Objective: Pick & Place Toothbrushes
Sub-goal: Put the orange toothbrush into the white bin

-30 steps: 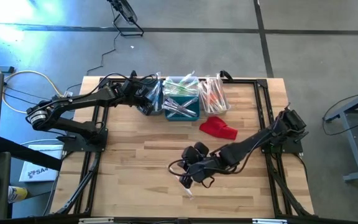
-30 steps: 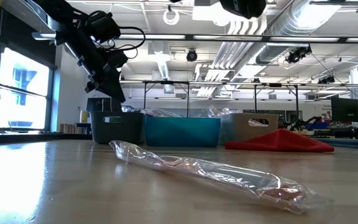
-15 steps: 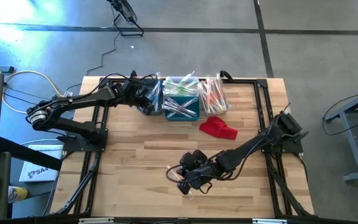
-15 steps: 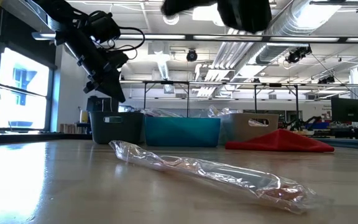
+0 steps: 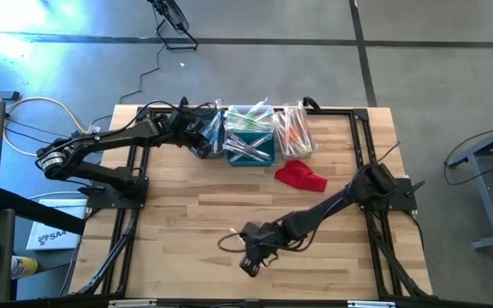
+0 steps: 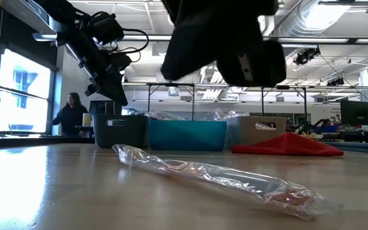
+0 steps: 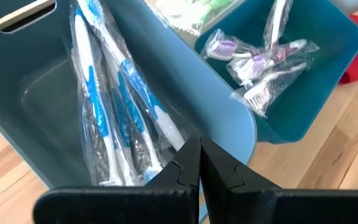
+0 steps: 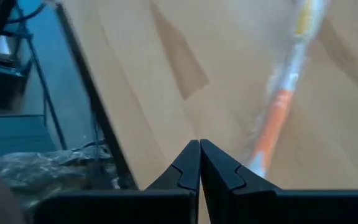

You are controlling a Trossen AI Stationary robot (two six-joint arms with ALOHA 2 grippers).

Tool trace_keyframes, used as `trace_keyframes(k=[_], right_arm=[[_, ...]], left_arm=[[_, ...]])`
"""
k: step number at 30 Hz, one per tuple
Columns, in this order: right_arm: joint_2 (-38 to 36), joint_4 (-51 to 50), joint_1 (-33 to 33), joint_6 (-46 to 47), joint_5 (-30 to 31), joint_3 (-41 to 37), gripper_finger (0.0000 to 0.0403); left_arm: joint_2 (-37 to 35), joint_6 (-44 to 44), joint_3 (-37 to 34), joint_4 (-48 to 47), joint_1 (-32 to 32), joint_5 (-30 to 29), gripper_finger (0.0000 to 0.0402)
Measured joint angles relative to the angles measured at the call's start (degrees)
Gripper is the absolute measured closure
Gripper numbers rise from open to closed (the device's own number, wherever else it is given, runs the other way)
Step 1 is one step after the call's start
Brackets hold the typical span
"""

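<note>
Surface [image 5: 187, 214]: light wood, black frame rails along left and right edges.

Bins, far middle of surface, in a row: grey bin [image 7: 36, 87] with blue toothbrushes [image 7: 123, 106]; teal bin [image 5: 251, 150] with purple-and-white toothbrushes [image 7: 260, 62] and green ones in a separate clear bin behind it; white bin [image 5: 296, 133] with orange toothbrushes [image 5: 291, 130].

Red cloth [image 5: 300, 176]: just near side of white bin, flat on surface.

Loose toothbrush [image 6: 216, 176]: orange handle, clear wrapper, lying on near middle of surface, apart from bins.

Left gripper [image 7: 199, 163]: fingers together, empty, poised over grey bin at wall shared with teal bin.

Right gripper [image 8: 199, 163]: fingers together, empty, low over near middle of surface, just beside loose toothbrush, not touching it as far as seen.

Person [image 6: 71, 115]: in room beyond surface, far left in low view.
</note>
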Motion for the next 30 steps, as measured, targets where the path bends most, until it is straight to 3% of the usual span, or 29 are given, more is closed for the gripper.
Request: trace_keyframes(k=[10,22,30], right_arm=[[1.1,-0.9,-4.8,2.9,-3.3,-0.1,0.04],[2.5,2.2,-6.8,-5.9,1.3,0.0,0.04],[2.5,7.0,-5.7,-5.1,4.4,-0.1,0.04]], left_arm=[[0.0,0.2,0.0,-3.0,0.0,0.0,0.0402],[0.0,1.0,0.0,-1.1,0.0,-0.1,0.0402],[0.0,1.6,0.0,-0.7,0.0,-0.2,0.0402]])
